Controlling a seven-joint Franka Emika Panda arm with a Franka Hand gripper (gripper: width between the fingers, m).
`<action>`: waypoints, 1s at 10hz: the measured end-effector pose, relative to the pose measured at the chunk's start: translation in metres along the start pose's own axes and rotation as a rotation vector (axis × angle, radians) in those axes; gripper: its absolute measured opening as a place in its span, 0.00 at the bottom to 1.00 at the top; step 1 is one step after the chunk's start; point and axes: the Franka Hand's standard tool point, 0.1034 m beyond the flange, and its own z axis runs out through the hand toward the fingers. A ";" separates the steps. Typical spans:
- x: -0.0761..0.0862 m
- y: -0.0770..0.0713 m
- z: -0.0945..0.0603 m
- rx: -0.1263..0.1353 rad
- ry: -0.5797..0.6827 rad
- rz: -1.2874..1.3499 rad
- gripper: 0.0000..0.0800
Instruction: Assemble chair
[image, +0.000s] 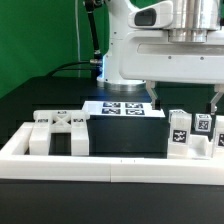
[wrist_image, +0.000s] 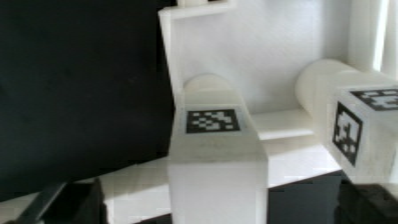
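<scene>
Hand (image: 183, 97) spread wide, gripping nothing, above the exterior view's right end of the rail (image: 110, 160) | chair parts (image: 195, 128) crowd just behind the rail there | I fear an off-centre descent could strike a neighbouring post (wrist_image: 217, 150) and topple it.

White chair parts (image: 55, 135) with black-and-white tags (wrist_image: 215, 120)

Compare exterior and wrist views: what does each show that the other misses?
Exterior only: the arm's base, the marker board, the white border rail and a chair-part group on the exterior view's left. Wrist only: a close look at a tagged post beside a rounded tagged part. Both: white tagged chair parts on the black table; whether they are the same ones is unclear.
</scene>
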 end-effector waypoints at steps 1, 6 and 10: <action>0.000 0.000 0.000 0.000 0.000 0.000 0.81; -0.011 0.003 0.008 0.003 0.035 -0.031 0.81; -0.027 0.008 0.035 0.002 0.075 -0.038 0.81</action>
